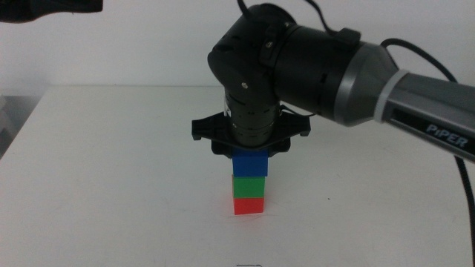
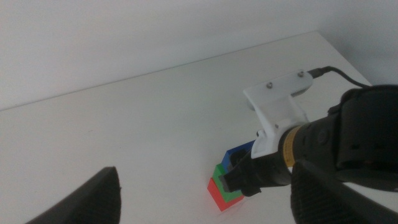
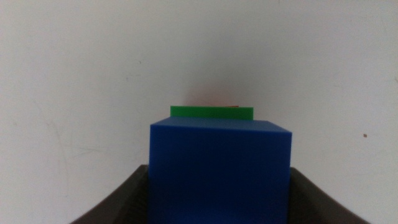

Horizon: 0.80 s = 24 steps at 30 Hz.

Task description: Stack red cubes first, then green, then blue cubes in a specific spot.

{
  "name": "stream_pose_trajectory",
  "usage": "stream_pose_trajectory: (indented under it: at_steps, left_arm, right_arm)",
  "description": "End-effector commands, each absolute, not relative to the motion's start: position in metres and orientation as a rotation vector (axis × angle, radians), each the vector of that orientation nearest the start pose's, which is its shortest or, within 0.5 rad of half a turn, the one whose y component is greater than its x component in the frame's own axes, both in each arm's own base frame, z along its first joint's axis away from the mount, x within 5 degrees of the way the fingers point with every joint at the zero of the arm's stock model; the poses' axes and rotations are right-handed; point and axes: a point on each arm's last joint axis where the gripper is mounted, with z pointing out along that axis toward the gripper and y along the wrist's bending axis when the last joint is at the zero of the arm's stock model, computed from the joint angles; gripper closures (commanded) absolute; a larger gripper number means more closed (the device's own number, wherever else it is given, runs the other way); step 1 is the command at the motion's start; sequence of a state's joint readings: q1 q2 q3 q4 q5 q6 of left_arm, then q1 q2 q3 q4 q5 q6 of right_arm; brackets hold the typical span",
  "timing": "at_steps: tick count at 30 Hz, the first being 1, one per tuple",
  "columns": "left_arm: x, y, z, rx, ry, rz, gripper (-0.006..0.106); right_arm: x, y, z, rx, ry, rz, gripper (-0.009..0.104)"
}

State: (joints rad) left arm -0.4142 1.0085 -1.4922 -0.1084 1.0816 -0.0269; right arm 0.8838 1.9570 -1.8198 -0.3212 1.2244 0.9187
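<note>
A three-cube stack stands mid-table on white tabletop: the red cube (image 1: 249, 205) at the bottom, the green cube (image 1: 249, 185) on it, the blue cube (image 1: 249, 164) on top. My right gripper (image 1: 249, 152) reaches straight down from above, its jaws pressed against both sides of the blue cube (image 3: 221, 168). In the right wrist view the edge of the green cube (image 3: 211, 112) peeks out beyond the blue one. The left wrist view shows the same stack, red (image 2: 216, 191), green (image 2: 219, 172), blue (image 2: 239, 151), from a distance. My left gripper (image 2: 204, 179) hangs open and empty, well away.
The right arm's large black body (image 1: 297, 59) looms over the stack from the right. The left arm (image 1: 52, 11) shows only as a dark shape at the top left corner. A black cable (image 2: 339, 73) hangs from the right arm.
</note>
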Motion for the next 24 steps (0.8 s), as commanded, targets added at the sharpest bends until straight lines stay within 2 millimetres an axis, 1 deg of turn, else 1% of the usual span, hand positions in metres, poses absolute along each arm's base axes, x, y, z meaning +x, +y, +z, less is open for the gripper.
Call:
stream_pose_trajectory:
  at_steps: [1,6,14,24]
  left_arm:
    - [0.140,-0.072,0.506,0.389,1.961,-0.425,0.007]
    - [0.140,-0.072,0.506,0.389,1.961,-0.425,0.007]
    - [0.140,-0.072,0.506,0.389,1.961,-0.425,0.007]
    - [0.140,-0.072,0.506,0.389,1.961,-0.425,0.007]
  right_arm:
    - [0.286,0.303,0.327,-0.043,2.614,0.120,0.096]
    - [0.291,0.308,0.322,-0.060,2.597,0.138,0.096]
    - [0.295,0.310,0.313,-0.068,2.605,0.104,0.096]
    - [0.296,0.309,0.313,-0.071,2.597,0.079,0.096]
